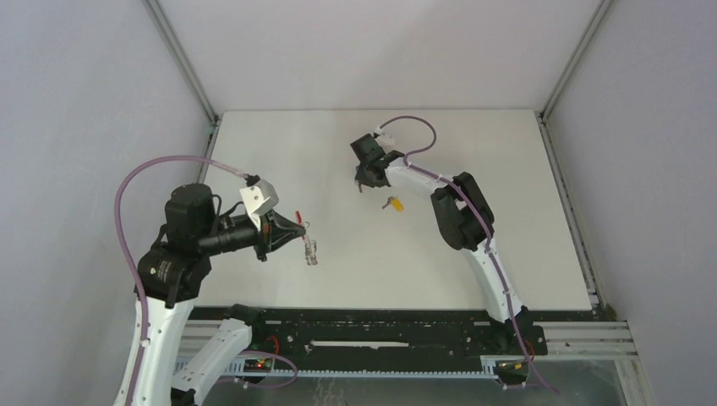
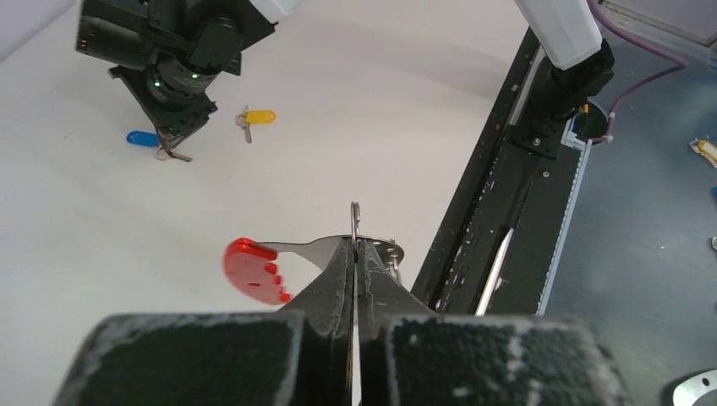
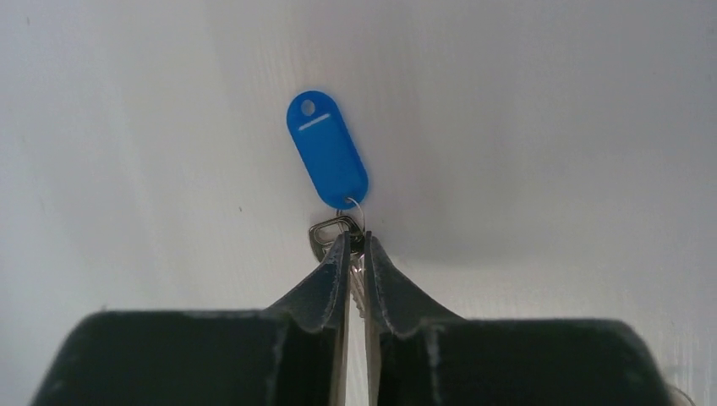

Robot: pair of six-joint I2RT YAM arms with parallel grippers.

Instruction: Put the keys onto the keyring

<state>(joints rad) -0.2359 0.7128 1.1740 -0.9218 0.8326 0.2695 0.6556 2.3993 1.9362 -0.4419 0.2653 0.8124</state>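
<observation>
My left gripper (image 1: 298, 230) (image 2: 357, 245) is shut on the keyring (image 2: 356, 222), pinching its thin metal ring edge-on above the table. The red tag (image 2: 254, 271) sticks out to the back, and a grey metal cluster (image 1: 312, 252) hangs below the jaws. My right gripper (image 1: 364, 179) (image 3: 356, 243) is down at the table's far middle, its jaws closed on the metal blade of the blue key (image 3: 326, 150) (image 2: 142, 138), which lies flat with its blue head pointing away. The yellow key (image 1: 394, 203) (image 2: 256, 117) lies loose on the table just right of that gripper.
White enclosure walls with metal corner posts (image 1: 184, 63) border the table on three sides. A black mounting rail (image 1: 380, 338) (image 2: 507, 211) runs along the near edge. The right arm's elbow (image 1: 457, 211) hangs over the table's right half.
</observation>
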